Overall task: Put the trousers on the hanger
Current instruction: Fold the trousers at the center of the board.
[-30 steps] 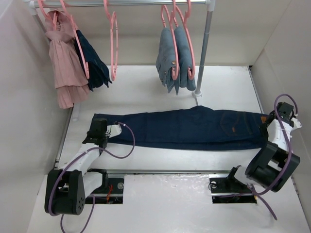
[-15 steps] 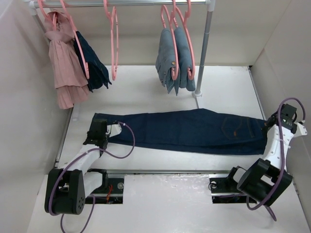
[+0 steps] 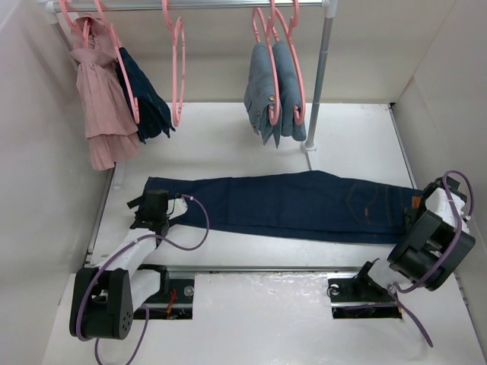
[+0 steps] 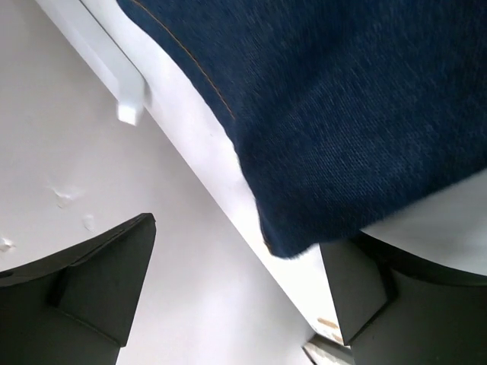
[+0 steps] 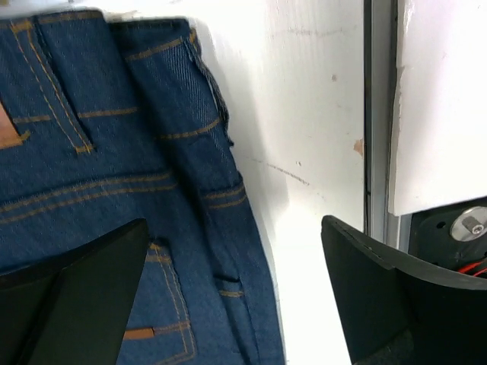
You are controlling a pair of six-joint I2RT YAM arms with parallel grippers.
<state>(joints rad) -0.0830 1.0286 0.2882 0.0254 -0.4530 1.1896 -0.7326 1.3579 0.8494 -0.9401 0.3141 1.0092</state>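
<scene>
Trousers (image 3: 289, 205): dark navy denim with orange-tan stitching; laid flat and lengthwise across the white tabletop (image 3: 228, 144); waistband at the right, leg ends at the left; belt loops and a back pocket show in the right wrist view.
Label: small tan patch (image 5: 7, 137) on the waistband; any writing on it is too small to read.
Left end effector (image 4: 237, 232): jaws wide; the corner of a leg end lies between the fingers (image 4: 99, 281), which are not closed on it.
Right end effector (image 5: 236, 222): jaws wide, over the waistband edge; nothing gripped.
Hanger (image 3: 178, 72): thin pink plastic, bare; hooked on the rail (image 3: 228, 4) beyond the trousers, well apart from them.
Other hangers on the rail carry a pink garment (image 3: 99, 99), a dark navy garment (image 3: 144, 99) and pale grey-blue jeans (image 3: 274, 87).
</scene>
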